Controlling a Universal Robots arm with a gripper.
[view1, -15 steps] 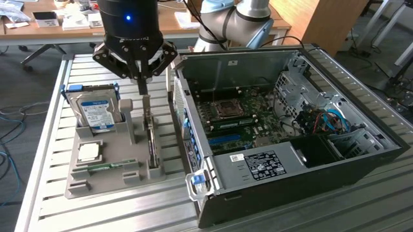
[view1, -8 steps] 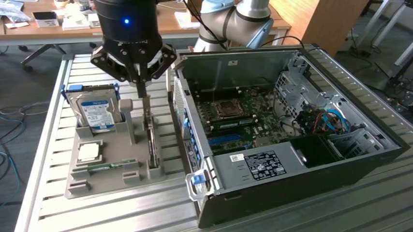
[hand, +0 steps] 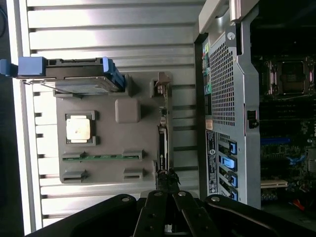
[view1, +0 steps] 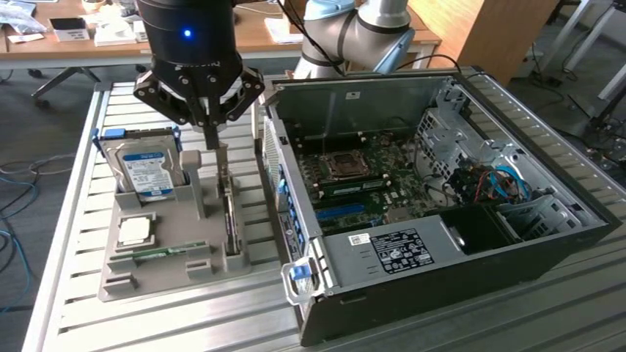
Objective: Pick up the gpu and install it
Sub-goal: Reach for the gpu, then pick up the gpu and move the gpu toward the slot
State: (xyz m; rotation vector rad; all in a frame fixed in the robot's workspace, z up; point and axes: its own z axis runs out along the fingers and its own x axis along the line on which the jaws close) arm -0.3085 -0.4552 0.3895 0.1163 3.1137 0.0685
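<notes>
Grey plastic holder (hand: 113,148) is cradling the gpu (hand: 162,143) on edge in its slot, beside the open computer case (hand: 222,84), and my claw (hand: 167,176) is clenching the card's top edge. I am judging this thin grip risky: any tilt could be jamming the card in the slot.

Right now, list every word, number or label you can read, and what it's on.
Nothing can be read as it stands.
Blue label on the hard drive: print too small.
Black label on the power supply: blurred.
White sticker beside it: blurred.
Stickers on the case's rear panel: too small.
</notes>
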